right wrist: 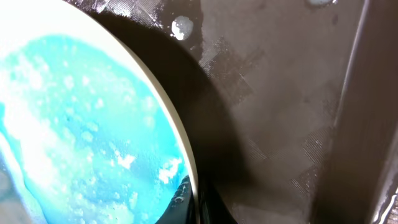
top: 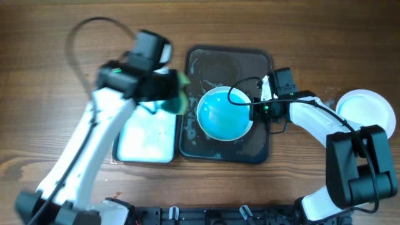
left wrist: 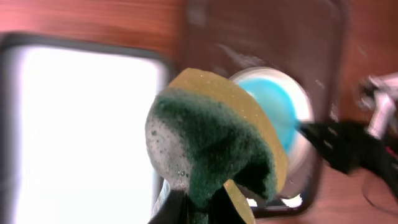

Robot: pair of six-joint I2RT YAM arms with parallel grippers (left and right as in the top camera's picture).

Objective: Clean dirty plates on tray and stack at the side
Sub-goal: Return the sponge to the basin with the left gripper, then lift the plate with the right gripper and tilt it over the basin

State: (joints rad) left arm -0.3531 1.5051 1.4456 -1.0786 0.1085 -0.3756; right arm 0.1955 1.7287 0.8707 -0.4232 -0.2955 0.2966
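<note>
Past the green-and-yellow sponge (left wrist: 211,143) in the left fingers (left wrist: 177,210), the blue-smeared round white plate (top: 224,114) lies open; only the right fingers (right wrist: 186,202) block its far rim. Beside them, bare dark grey tray (right wrist: 280,112) floor reaches its raised rim.

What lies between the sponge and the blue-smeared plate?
Only a bare, wet strip of the tray: overhead, the sponge hangs at its left rim, apart from the plate.

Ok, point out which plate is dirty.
The plate on the dark tray, coated blue, its rim in the right gripper. The other plate, off the tray to the right, is plain white.
</note>
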